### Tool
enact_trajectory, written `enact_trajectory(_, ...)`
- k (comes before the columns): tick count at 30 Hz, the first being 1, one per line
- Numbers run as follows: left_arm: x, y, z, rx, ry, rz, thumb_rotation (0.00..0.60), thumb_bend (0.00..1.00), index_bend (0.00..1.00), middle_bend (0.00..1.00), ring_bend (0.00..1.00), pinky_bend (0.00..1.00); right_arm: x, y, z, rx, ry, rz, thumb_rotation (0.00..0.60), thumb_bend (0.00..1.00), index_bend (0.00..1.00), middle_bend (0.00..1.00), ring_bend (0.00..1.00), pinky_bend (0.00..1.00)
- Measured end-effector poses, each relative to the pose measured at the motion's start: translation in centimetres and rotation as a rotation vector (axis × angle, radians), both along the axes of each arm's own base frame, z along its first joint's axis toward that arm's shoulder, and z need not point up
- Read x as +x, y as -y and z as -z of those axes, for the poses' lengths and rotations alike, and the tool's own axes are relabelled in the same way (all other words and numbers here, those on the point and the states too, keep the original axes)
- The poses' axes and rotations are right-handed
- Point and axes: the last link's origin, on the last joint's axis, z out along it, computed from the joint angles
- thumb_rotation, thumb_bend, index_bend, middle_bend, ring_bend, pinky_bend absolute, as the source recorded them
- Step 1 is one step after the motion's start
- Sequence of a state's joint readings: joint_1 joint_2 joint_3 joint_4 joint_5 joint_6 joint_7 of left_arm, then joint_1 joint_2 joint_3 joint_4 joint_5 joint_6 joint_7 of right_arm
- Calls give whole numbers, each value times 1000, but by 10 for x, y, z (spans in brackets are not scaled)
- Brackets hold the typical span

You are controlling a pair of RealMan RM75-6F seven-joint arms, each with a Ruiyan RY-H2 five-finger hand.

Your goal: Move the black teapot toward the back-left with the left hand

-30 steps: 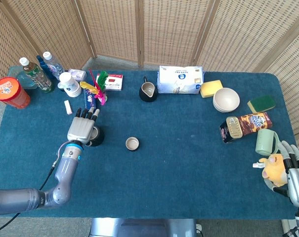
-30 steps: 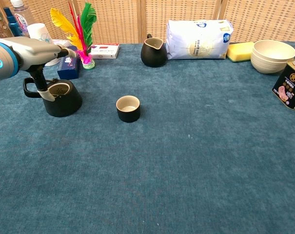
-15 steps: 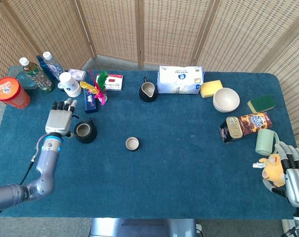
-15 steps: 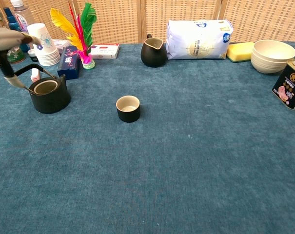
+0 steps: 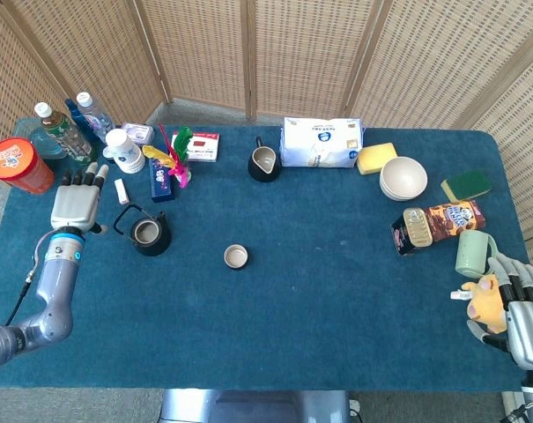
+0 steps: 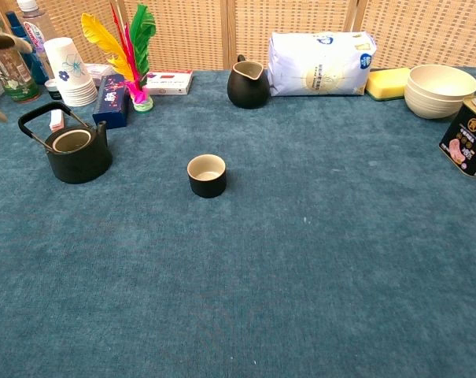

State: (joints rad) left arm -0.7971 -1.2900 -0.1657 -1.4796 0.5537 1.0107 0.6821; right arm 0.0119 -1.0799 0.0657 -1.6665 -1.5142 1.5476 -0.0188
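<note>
A soft dark-blue cloth covers the whole worktop (image 5: 319,291). Behind it stand tall folding screens of woven tan cane (image 5: 301,53).

At the far left is a round red tub (image 5: 18,166), with two clear plastic bottles (image 5: 65,132) beside it. The left hand (image 5: 77,204) is grey and hangs over the cloth near them. Its fingers (image 5: 88,174) point to the back, a little apart, and hold nothing.

Just to the right of that hand sits the black round teapot with a thin wire handle (image 5: 147,233). It stands upright on the cloth with no lid, apart from the hand. Behind it are a stack of white paper cups (image 5: 124,150), a small dark-blue box (image 5: 161,179) and a toy with bright feathers (image 5: 178,152).

Near the middle is a small black cup (image 5: 236,257). Further back are a black pitcher (image 5: 264,164) and a white plastic bag (image 5: 321,143).

To the right are a yellow sponge (image 5: 375,158), cream bowls (image 5: 403,178), a black tin standing upright and a pale green mug (image 5: 474,254).

At the far right corner, the right hand (image 5: 520,313) has its fingers open beside a fuzzy yellow toy (image 5: 490,298).
</note>
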Motion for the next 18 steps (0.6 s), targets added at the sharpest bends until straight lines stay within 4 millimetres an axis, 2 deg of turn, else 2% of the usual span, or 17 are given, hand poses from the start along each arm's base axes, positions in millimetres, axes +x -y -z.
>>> enact_trajectory(10, 14, 32, -29, -150, 124, -90, 600, 34, 0, 0, 0, 0, 1, -1, 2, 8, -4, -7, 600, 0, 0, 0, 0, 0)
enact_trajectory(15, 22, 36, -26, -149, 123, -53, 600, 34, 0, 0, 0, 0, 1, -1, 3, 9, -5, -6, 600, 0, 0, 0, 0, 0)
enact_trajectory(18, 30, 38, -16, -151, 100, 9, 600, 34, 0, 0, 0, 0, 2, -1, 3, 13, -6, -6, 600, 0, 0, 0, 0, 0)
